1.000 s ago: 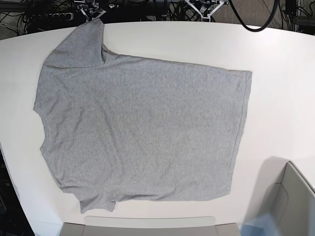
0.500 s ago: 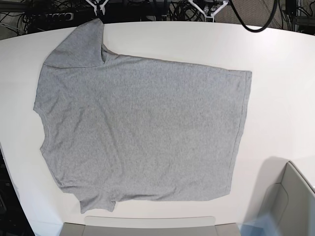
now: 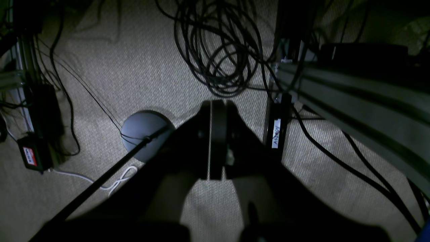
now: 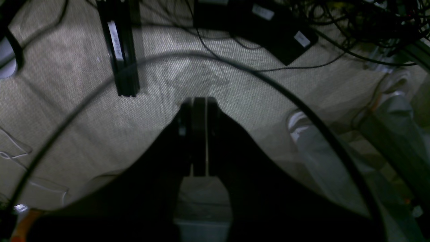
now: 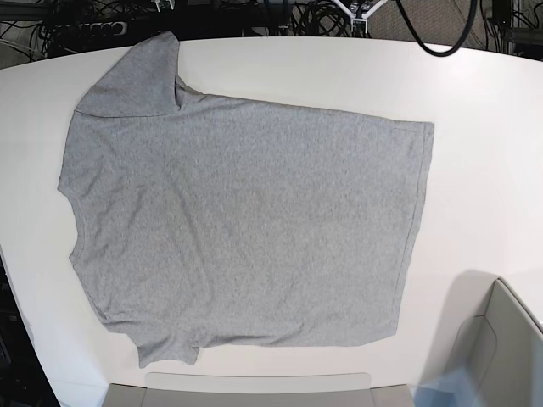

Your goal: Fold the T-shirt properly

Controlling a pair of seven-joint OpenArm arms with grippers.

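Note:
The heather-grey T-shirt (image 5: 246,229) lies spread flat, plain side up, on the white table (image 5: 484,170), with its sleeves at the left and its hem at the right. Neither gripper is near it. In the left wrist view my left gripper (image 3: 215,104) is shut, with nothing between its fingers, above carpet and cables. My right gripper (image 4: 199,99) is likewise shut and empty over the carpet floor in the right wrist view. In the base view only a white bit of an arm (image 5: 356,12) shows past the table's far edge.
A grey bin (image 5: 496,348) stands at the table's front right corner and a flat grey tray (image 5: 254,388) at the front edge. Black cables (image 3: 218,50), a grey dome (image 3: 142,132) and metal rails (image 4: 122,50) lie on the floor behind the table.
Both arms' white tips have drawn back at the far edge of the base view, almost out of sight. The T-shirt has not moved.

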